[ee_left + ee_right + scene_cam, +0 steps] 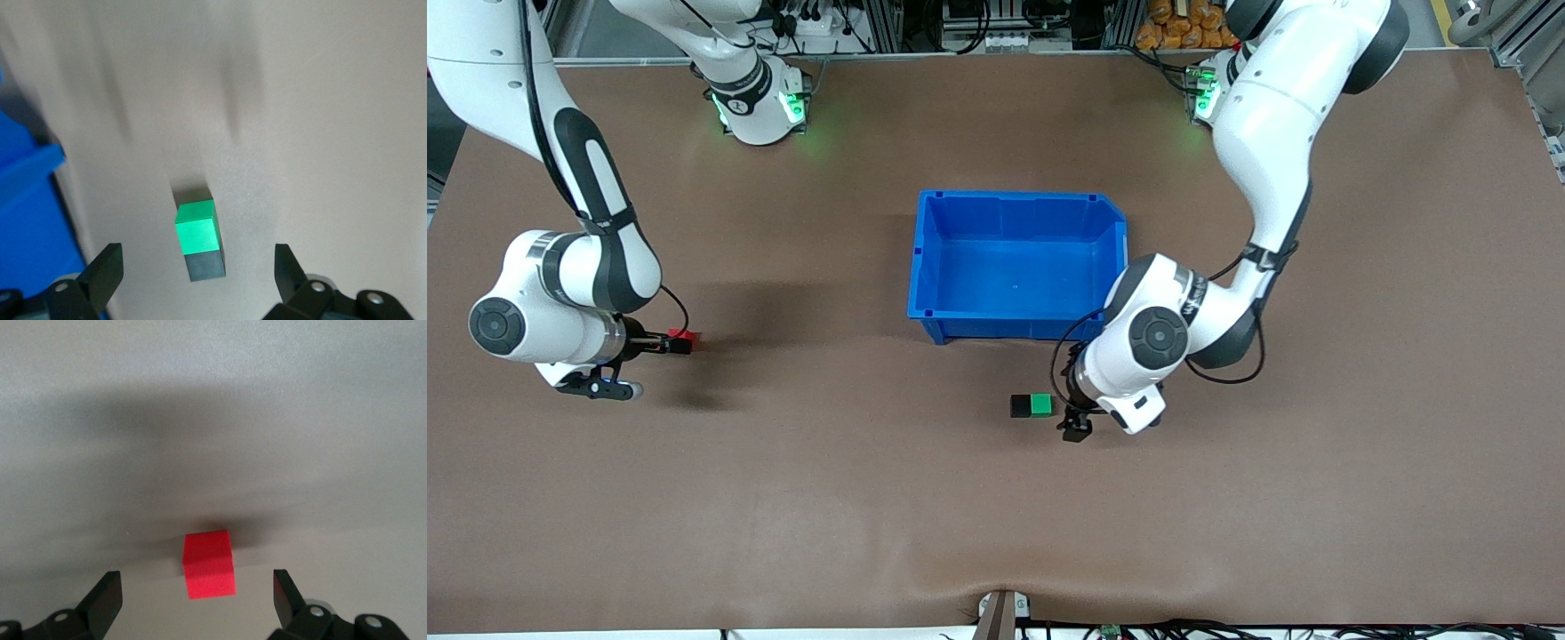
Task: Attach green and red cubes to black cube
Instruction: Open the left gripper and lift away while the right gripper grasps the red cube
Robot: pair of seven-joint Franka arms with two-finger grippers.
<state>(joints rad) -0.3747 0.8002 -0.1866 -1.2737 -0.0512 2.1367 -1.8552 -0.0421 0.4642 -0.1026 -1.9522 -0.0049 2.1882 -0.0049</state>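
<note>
Right wrist view shows your right gripper (193, 597) with jaws apart, the red cube (209, 564) centred just ahead on the counter (783, 498), unheld. Left gripper (197, 277), jaws apart, hangs over the green cube (196, 228) touching the black cube (205, 264).

green cube (1040, 404) beside (touching) black cube (1020, 406)

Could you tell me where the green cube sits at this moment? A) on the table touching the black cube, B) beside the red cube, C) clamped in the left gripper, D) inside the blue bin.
A: the green cube rests on the table against the black cube, outside the blue bin, with the left gripper open above it.
</note>
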